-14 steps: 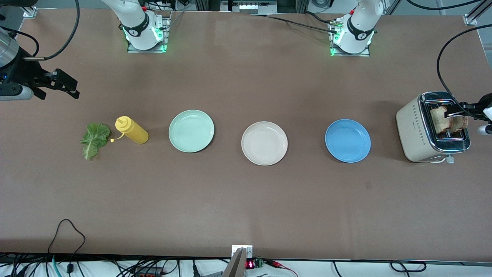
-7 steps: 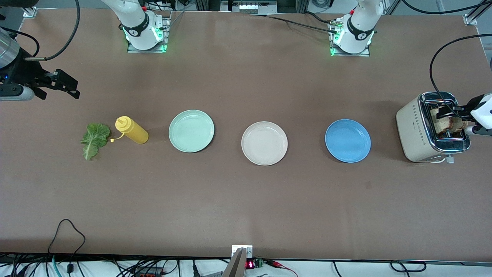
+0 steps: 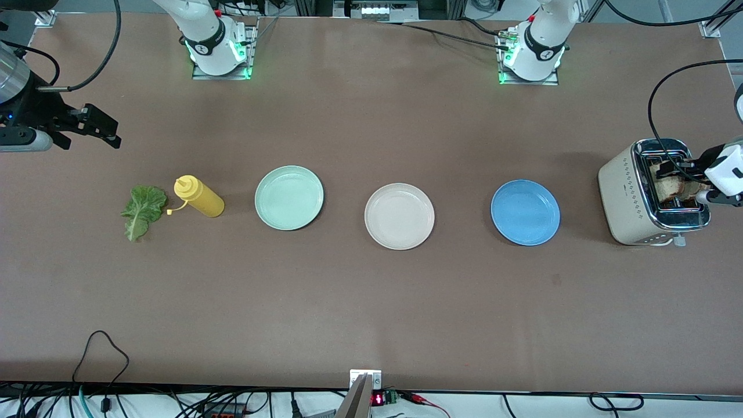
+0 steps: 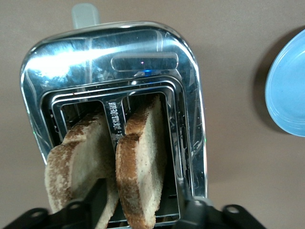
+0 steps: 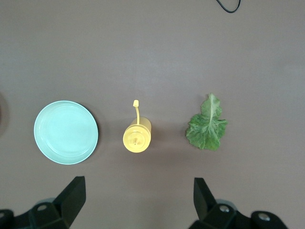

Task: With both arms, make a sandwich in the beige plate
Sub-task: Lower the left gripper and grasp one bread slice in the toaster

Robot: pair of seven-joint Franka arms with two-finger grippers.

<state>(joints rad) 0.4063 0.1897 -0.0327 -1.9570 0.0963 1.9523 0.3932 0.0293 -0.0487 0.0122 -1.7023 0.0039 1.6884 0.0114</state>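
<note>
Chrome toaster (image 4: 114,62), no legible writing; left pincer (image 4: 143,202) straddling toast (image 4: 140,167); right pincer (image 5: 138,200) apart.

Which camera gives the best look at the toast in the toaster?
The left wrist view: it looks straight down on both bread slices, standing in the toaster slots, with the left gripper straddling one. The front view shows them small, partly covered by that gripper. The right wrist view shows none.
</note>
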